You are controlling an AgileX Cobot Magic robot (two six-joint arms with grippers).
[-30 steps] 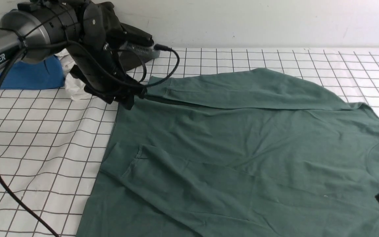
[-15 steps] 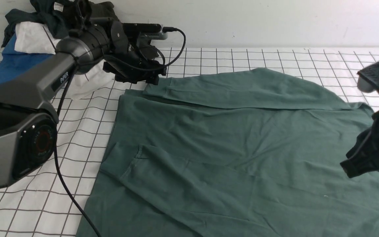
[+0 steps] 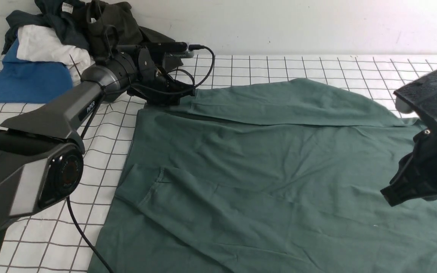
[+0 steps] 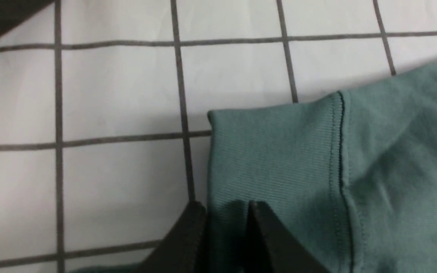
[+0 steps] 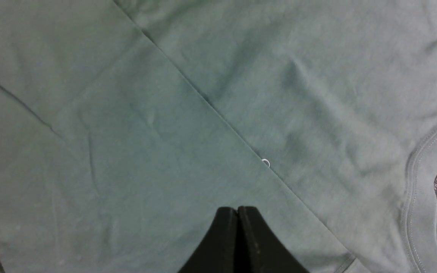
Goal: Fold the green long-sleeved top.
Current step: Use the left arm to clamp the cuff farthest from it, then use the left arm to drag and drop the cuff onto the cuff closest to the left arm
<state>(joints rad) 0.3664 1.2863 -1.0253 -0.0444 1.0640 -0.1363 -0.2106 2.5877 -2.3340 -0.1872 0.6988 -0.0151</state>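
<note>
The left arm (image 3: 70, 110) reaches low over the checked cloth (image 3: 101, 144), the left gripper (image 4: 226, 212) closing on the ribbed cuff (image 4: 275, 151) of the green long-sleeved top (image 3: 264, 163), which lies flat (soft, lightly creased jersey). The right gripper (image 5: 237, 210) hovers near the collar (image 5: 415, 197), fingers pressed together, empty.

Both arms reach forward.
Left gripper (image 4: 226, 212) low, jaws closing on the green long-sleeved top (image 4: 279, 151) at its cuff; right gripper (image 5: 237, 214) raised, jaws pressed together.
</note>
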